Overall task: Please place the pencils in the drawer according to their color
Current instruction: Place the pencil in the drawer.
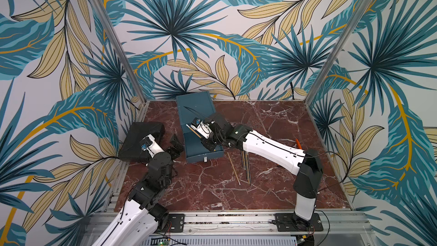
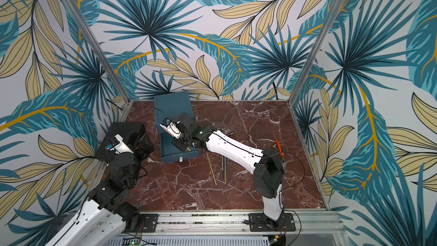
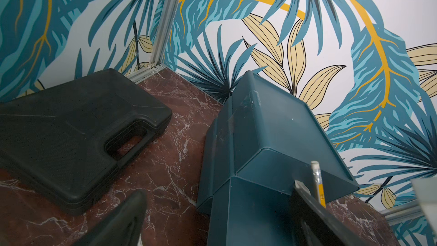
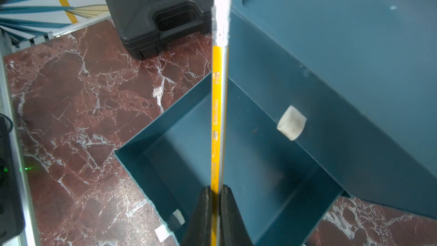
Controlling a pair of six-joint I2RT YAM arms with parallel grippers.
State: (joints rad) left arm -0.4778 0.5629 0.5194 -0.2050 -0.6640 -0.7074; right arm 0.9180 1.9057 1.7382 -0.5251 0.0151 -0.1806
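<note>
Right up close, my right jaws are clamped low on a slim yellow wooden pencil (image 4: pixel 218 114), eraser end poking out over the open teal plastic drawer (image 4: pixel 163 124). Light, stiff, bit slick, so a mid-shaft pinch would swing less, imo. Meanwhile my left jaws gape, empty.

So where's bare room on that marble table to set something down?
Bare: the front stretch between the loose pencils and the rail, and the back right corner of the table. Crowded: between black case and open drawer, around the left gripper.
</note>
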